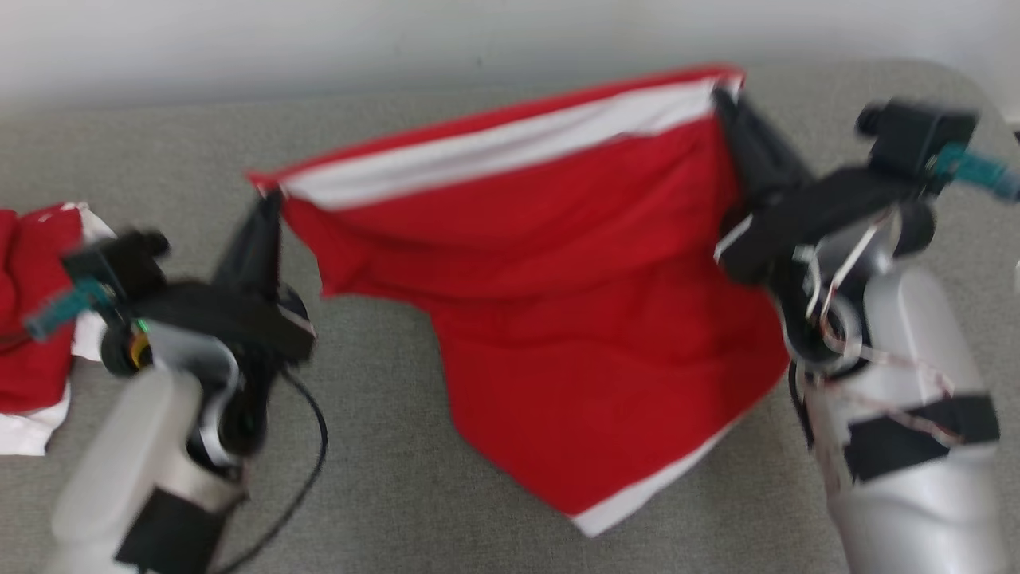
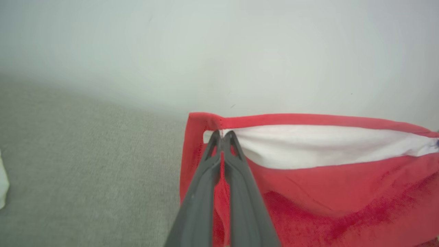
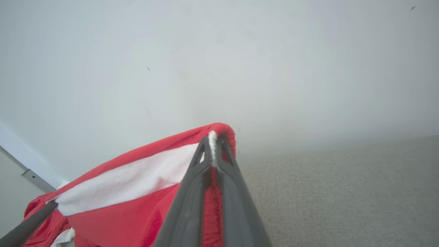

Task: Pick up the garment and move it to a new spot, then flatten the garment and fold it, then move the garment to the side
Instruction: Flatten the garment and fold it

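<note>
Stretched between my two arms, the red garment [image 1: 558, 303] fills the centre of the head view. Its top edge, the long axis, runs from mid-left up to the upper right. The rest hangs down to a corner pointing at the lower centre, above the grey cushion [image 1: 398, 494].

The left gripper [image 1: 273, 199] is pinched closed on the garment's left top corner. In the left wrist view, its fingertips [image 2: 230, 136] meet on the hem where red meets white. The right gripper [image 1: 727, 97] is clamped on the right top corner, and the right wrist view shows its tips closed on a bunched white seam.

A white band runs just under the red top hem, and white trim edges the bottom corner. The cloth is creased and blurred. A second red-and-white cloth [image 1: 32, 319] lies at the left edge.
</note>
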